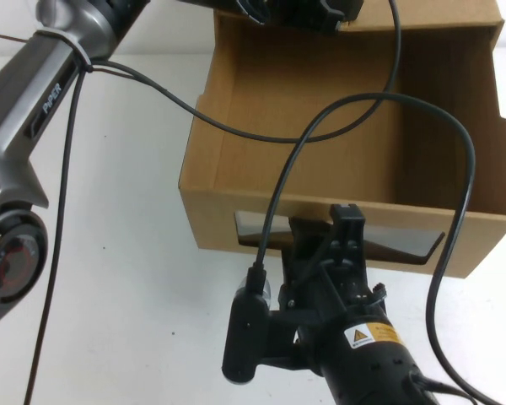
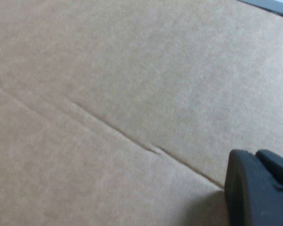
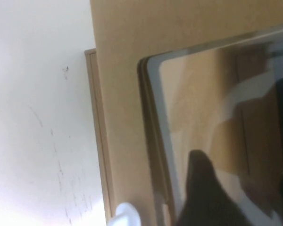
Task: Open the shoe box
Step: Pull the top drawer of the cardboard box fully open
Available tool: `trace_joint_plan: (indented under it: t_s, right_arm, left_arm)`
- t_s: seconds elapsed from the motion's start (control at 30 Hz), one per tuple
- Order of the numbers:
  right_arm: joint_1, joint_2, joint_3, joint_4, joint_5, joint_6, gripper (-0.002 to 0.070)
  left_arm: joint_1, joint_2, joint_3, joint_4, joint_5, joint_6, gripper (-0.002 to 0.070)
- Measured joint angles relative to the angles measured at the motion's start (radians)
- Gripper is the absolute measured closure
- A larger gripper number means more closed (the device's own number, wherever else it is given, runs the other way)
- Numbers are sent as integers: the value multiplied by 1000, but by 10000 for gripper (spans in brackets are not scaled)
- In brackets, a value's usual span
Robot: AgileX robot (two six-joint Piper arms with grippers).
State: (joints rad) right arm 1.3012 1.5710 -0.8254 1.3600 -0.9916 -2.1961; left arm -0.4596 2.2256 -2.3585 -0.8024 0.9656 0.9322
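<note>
The brown cardboard shoe box (image 1: pixel 209 215) stands open, its bare inside (image 1: pixel 354 160) showing. A clear plastic window (image 1: pixel 401 242) is set in its near wall. My right gripper (image 1: pixel 327 226) is at that wall, open, with the window (image 3: pixel 203 108) showing between its dark fingers (image 3: pixel 203 197). My left gripper (image 1: pixel 287 12) reaches over to the box's far rim, at the top of the high view. In the left wrist view, part of the left gripper (image 2: pixel 257 190) lies close against a creased cardboard panel (image 2: pixel 108 94); whether it holds the cardboard is hidden.
The box sits on a white table (image 1: pixel 126 278). The left arm's silver link (image 1: pixel 34 101) runs along the left side. Black cables (image 1: pixel 320 118) loop over the box's inside and down to the right wrist.
</note>
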Motion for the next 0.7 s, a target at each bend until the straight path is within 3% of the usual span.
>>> trace_joint_plan:
  t_s: [0.27, 0.47, 0.7]
  right_arm:
    - [0, -24, -53, 114, 83, 8, 259]
    - [0, -153, -115, 201, 273, 8, 249]
    - [0, -305, -120, 353, 313, -43, 255]
  left_arm:
    - [0, 0, 0, 0, 0, 0, 679]
    - [0, 0, 0, 2, 0, -6, 679]
    - [5, 0, 0, 2, 0, -18, 679]
